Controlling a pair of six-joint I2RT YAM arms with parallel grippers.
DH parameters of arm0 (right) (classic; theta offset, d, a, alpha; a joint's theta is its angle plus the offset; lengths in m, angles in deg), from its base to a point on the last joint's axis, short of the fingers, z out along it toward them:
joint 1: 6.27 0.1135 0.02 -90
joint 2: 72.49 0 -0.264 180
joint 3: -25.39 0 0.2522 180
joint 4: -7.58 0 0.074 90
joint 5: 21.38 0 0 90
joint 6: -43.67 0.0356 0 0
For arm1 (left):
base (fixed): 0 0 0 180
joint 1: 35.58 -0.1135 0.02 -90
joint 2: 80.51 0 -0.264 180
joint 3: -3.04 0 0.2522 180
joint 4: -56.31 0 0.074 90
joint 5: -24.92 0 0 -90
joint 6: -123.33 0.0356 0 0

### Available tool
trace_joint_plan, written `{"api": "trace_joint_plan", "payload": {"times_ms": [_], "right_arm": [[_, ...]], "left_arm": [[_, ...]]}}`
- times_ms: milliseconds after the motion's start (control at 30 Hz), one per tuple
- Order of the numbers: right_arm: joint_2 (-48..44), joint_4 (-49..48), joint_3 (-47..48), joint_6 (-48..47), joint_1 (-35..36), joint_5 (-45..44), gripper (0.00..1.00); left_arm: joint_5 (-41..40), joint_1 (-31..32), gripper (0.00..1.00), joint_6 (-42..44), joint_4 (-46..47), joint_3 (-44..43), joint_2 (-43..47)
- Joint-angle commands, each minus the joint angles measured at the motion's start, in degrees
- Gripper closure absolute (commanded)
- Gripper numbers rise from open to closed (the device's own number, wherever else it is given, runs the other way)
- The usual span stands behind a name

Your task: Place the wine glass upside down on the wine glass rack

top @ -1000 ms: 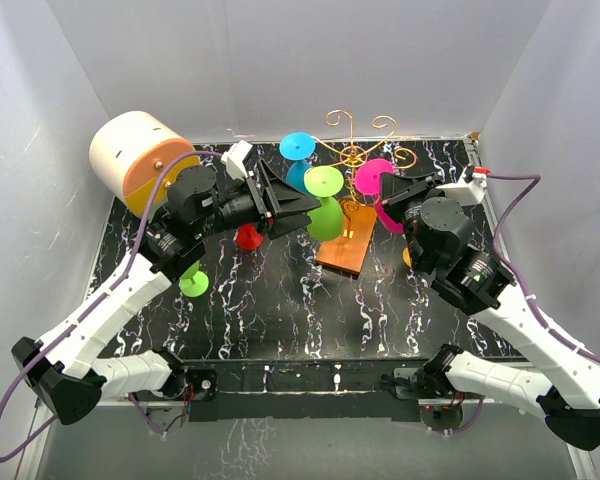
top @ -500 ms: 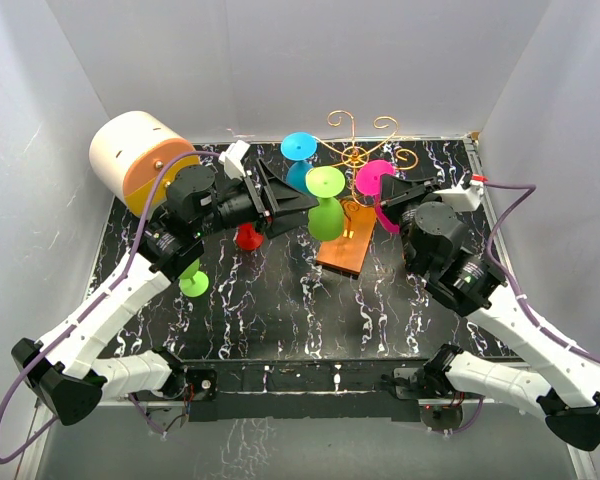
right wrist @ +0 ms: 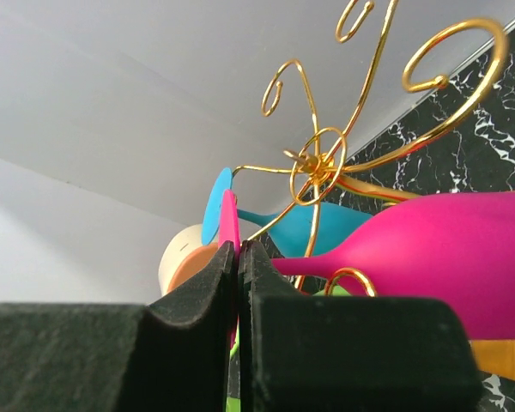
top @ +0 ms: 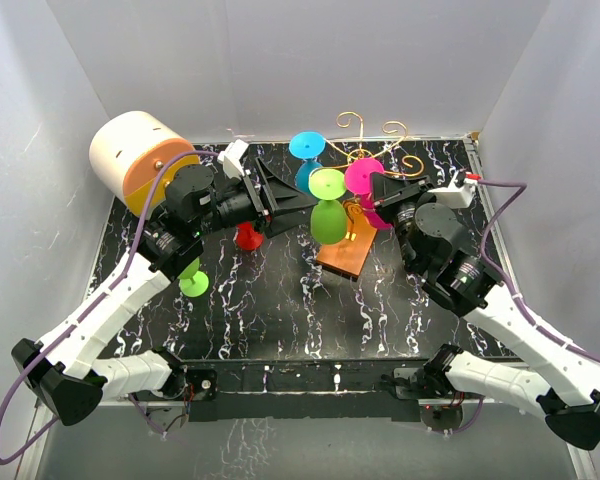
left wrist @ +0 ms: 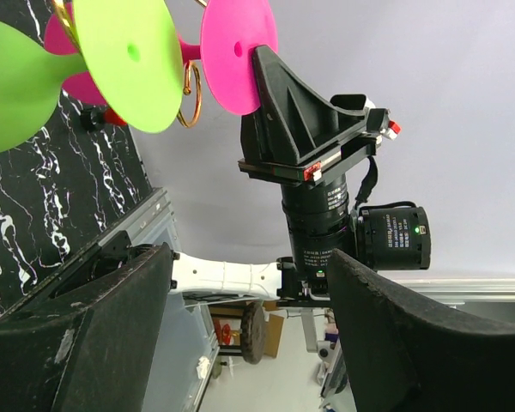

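Observation:
The gold wire rack (top: pixel 378 138) stands on its orange-brown base (top: pixel 340 257) at the back middle; its hub shows in the right wrist view (right wrist: pixel 318 163). A blue glass (top: pixel 305 147), a green glass (top: pixel 327 220) and a pink wine glass (top: pixel 364 177) hang upside down among its arms. My right gripper (top: pixel 380 187) is shut on the edge of the pink glass's foot (right wrist: pixel 229 219); the pink bowl (right wrist: pixel 446 245) lies to its right. My left gripper (top: pixel 302 205) is open and empty just left of the green glass (left wrist: pixel 124 60).
A cream-and-orange cylinder (top: pixel 135 160) lies at the back left. A red glass (top: pixel 247 237) stands under my left arm, and a small green glass (top: pixel 193 283) stands further left. White walls close in the marbled black table (top: pixel 280 310).
My right gripper has moved left with the pink glass's foot in it. The rack's wire top has shifted slightly. My left arm has barely moved.

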Motion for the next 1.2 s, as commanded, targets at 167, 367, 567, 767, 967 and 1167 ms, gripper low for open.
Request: {"api": "trace_joint_plan", "payload": {"times_ms": [167,367,567,767,967,1167], "right_arm": [[-0.4,-0.1,0.6,4.0,0.1,2.4,1.00],[-3.1,6.6,1.0,7.4,0.0,3.3,1.00],[-5.0,10.7,0.9,10.2,0.0,3.8,1.00],[-5.7,12.0,0.5,11.5,0.1,4.5,1.00],[-6.4,13.4,0.1,12.3,0.0,4.3,1.00],[-7.5,15.0,-0.2,12.4,0.1,-0.2,1.00]], "left_arm": [[2.1,-0.6,0.28,-0.2,1.1,-1.4,0.9],[2.3,-1.0,0.28,-0.2,1.2,-1.2,0.9],[2.9,-1.4,0.28,-0.4,2.0,-1.2,0.4],[2.6,-1.8,0.28,-0.4,1.5,-0.5,1.0],[2.4,-2.1,0.28,-0.4,1.3,0.1,1.6],[1.9,-2.5,0.29,0.6,-0.2,-0.1,1.8]]}}
